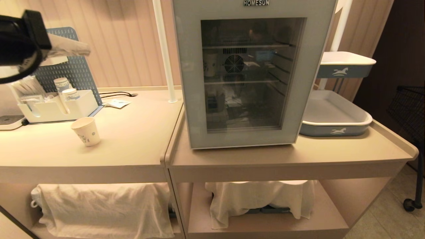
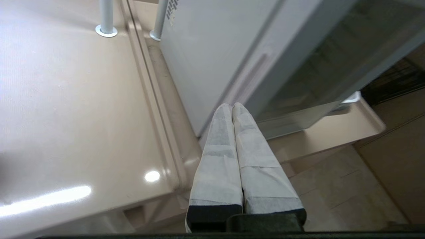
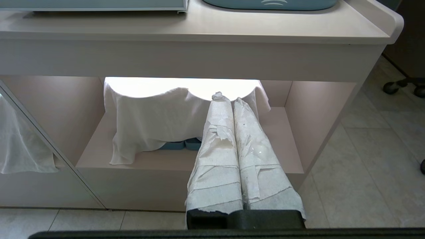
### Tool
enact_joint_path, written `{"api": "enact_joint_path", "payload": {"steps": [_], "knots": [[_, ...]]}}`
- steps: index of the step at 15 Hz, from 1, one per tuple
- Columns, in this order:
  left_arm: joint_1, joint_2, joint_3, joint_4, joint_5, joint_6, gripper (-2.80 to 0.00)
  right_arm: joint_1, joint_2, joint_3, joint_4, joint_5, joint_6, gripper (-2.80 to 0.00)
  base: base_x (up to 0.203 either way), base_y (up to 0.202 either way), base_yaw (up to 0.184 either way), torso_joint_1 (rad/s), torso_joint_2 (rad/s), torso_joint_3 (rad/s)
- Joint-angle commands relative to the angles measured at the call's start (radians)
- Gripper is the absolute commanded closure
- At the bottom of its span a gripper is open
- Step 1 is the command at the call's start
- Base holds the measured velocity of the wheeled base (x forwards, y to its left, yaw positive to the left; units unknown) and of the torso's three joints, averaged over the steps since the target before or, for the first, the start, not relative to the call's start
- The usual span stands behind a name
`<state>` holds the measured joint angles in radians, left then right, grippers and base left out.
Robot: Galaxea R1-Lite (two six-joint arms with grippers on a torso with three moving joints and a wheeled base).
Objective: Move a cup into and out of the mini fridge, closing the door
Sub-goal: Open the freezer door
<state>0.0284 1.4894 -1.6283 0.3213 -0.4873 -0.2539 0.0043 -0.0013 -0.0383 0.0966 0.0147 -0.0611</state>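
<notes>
The mini fridge stands on the right counter with its glass door shut. A white paper cup with blue print stands upright on the left counter. A similar paper cup shows dimly through the glass on a wire shelf. My left gripper hangs shut and empty at the upper left, high above the left counter. In the left wrist view the left gripper points toward the fridge's left side. My right gripper is shut and empty, low before the under-counter shelf.
A white organizer with stacked cups sits at the back left before a pegboard. A white pole rises beside the fridge. Two grey-blue trays stand to its right. White cloths drape the lower shelves. A black wire basket is far right.
</notes>
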Motion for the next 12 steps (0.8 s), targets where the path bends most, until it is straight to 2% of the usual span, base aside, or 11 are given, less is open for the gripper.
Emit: {"api": "enact_joint_path", "payload": {"steps": [1,3,6,8,10,12], "knots": [[0.007,0.143,0.029,-0.093,-0.008,0.038,0.00,0.000,0.000,0.000,0.000,0.001,-0.001,0.00,0.000,0.000,0.000,0.000,0.00,0.000],[0.006,0.204,0.043,-0.180,-0.023,0.046,0.00,0.000,0.000,0.000,0.002,0.001,0.000,0.00,0.000,0.000,0.000,0.000,0.00,0.000],[-0.008,0.259,0.068,-0.198,-0.047,0.051,0.00,0.000,0.000,0.000,0.000,0.001,-0.001,0.00,0.000,0.000,0.000,0.000,0.00,0.000],[-0.042,0.288,0.077,-0.244,-0.055,0.050,0.00,0.000,0.000,0.000,0.000,0.001,0.000,0.00,0.000,0.000,0.000,0.000,0.00,0.000],[-0.075,0.315,0.100,-0.341,-0.061,0.050,0.00,0.000,0.000,0.000,0.000,0.001,0.000,0.00,0.000,0.000,0.000,0.000,0.00,0.000],[-0.106,0.326,0.107,-0.378,-0.072,0.041,0.00,0.000,0.000,0.000,0.000,0.001,0.000,0.00,0.000,0.000,0.000,0.000,0.00,0.000]]}}
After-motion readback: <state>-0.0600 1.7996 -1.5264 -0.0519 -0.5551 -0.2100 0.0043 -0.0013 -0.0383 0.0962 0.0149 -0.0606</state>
